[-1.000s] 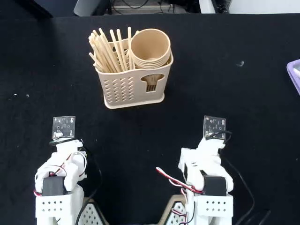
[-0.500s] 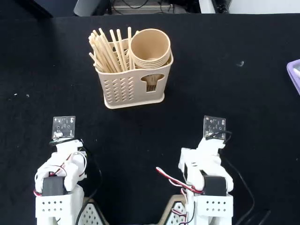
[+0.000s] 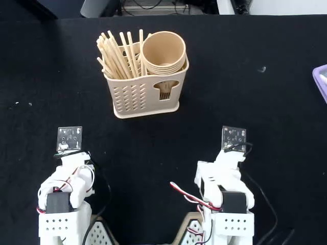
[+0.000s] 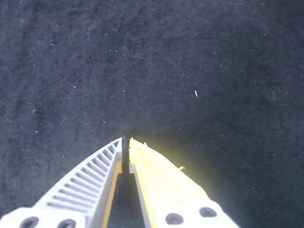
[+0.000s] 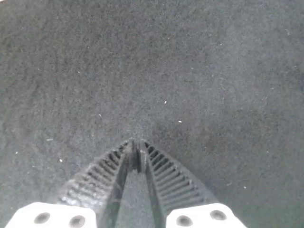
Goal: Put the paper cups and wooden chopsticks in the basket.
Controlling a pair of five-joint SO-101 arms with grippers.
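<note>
Since nothing has shifted over the last second, my left pincer and right pincer stay pressed together, empty, over the black table; well ahead of both, the basket already holds the paper cups and wooden chopsticks, so I judge the task finished

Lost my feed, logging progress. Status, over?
Left tool, right tool shut, empty, over cloth. Cups and chopsticks in basket. Purple item at table edge, out of the way.
</note>
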